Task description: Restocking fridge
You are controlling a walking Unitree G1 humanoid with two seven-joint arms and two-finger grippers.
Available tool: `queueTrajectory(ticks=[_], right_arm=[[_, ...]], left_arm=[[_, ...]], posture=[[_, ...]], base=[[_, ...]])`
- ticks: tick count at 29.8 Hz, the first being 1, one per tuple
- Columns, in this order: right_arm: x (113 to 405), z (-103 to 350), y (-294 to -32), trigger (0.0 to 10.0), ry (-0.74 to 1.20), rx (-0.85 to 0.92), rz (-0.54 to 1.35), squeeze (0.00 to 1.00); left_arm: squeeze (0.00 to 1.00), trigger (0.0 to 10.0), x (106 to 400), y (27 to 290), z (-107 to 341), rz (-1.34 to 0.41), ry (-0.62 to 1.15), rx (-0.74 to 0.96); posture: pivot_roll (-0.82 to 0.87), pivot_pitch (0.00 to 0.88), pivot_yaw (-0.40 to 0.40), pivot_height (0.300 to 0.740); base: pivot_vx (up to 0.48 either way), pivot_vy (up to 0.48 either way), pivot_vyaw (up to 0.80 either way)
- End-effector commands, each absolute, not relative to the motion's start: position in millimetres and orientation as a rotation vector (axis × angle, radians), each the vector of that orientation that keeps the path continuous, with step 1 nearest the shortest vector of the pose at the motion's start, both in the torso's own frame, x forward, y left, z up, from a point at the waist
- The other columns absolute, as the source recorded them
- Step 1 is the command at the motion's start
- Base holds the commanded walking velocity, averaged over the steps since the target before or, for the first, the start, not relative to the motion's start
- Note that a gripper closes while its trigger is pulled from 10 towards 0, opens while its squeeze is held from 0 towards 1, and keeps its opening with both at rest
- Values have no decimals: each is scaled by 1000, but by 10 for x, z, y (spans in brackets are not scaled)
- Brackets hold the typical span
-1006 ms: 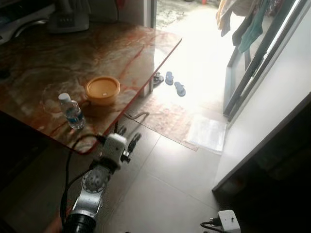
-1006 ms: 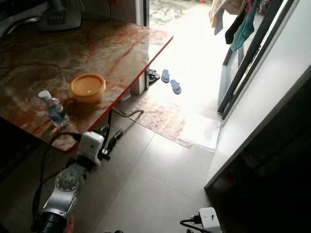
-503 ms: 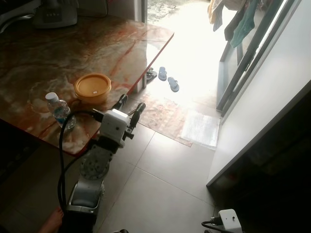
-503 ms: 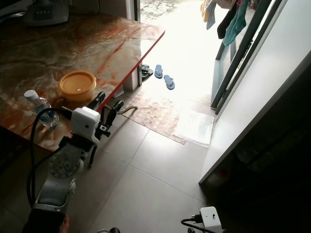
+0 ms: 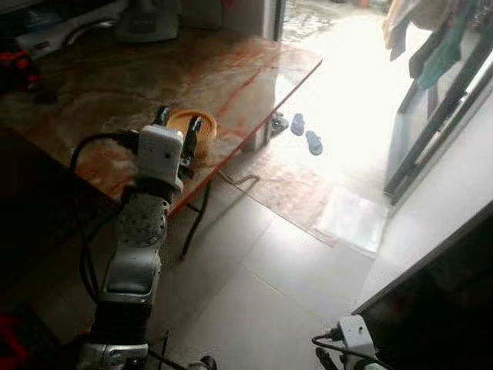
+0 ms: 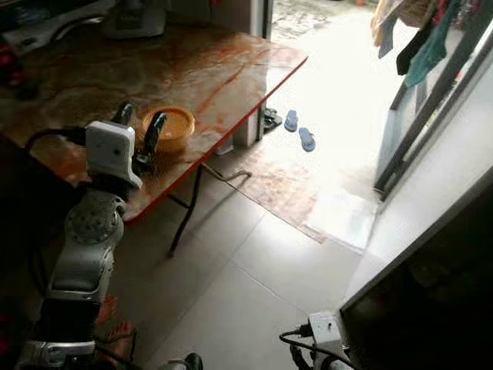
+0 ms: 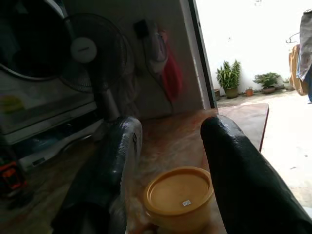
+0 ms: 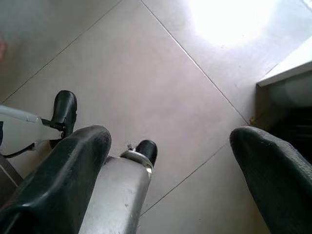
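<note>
A round orange lidded container [image 5: 202, 121] sits near the front edge of the red-brown marble table [image 5: 239, 69]. My left gripper [image 5: 178, 125] is raised over that edge, open, with one finger left of the container and the other across the front of it as I look at it. In the left wrist view the orange container [image 7: 179, 195] lies just beyond and between the two black fingers [image 7: 234, 165], with nothing held. My right gripper [image 8: 170, 170] hangs low and open over the floor tiles; its wrist box [image 5: 354, 336] is at the bottom right.
A standing fan [image 7: 92, 53] and appliances line the table's back. A thin table leg [image 5: 196, 220] stands beneath. Blue slippers [image 5: 302, 129] and a pale mat [image 5: 353, 219] lie towards the bright doorway. A white panel [image 5: 454, 185] and a dark opening [image 5: 447, 301] bound the right.
My left arm has risen from below the table edge and reached in over it to the orange container. The water bottle seen earlier is now behind the arm. The head camera has shifted.
</note>
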State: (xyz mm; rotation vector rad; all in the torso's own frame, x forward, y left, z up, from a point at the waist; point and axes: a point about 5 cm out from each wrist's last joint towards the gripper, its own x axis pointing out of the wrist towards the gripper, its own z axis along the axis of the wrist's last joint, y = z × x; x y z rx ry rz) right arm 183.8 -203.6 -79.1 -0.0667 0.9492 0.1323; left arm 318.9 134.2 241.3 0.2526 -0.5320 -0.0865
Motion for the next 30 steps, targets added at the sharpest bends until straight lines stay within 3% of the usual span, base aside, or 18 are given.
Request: queueTrajectory(ticks=[1,12,26,27,28,30], right_arm=[[1772,-826,-2056,10000,982,-53,111,0],[1847,-799,-2027,10000,972,-54,112,0],[1914,-767,-2045,10000,973,-57,101,0],[1920,-765,-2044,10000,973,-57,101,0],[1927,-761,-2043,10000,972,-56,100,0],[1931,-760,-2042,10000,971,-55,100,0]], left_arm=[[0,10000,3257,1329,2446,-49,-507,248],[0,10000,3396,1353,2480,-7,-490,173],[0,10000,3591,1723,2495,157,-401,-9],[824,10000,3604,1736,2506,164,-398,-12],[1000,10000,3623,1745,2519,172,-392,-14],[1000,10000,3634,1742,2523,172,-388,-9]], posture=[[-80,55,-14,740],[-84,0,1,740],[-57,8,-26,740],[-60,8,-27,740],[-61,9,-28,740],[-62,12,-26,740]], base=[[0,0,0],[0,0,0],[0,0,0],[0,0,0],[0,0,0],[0,0,0]])
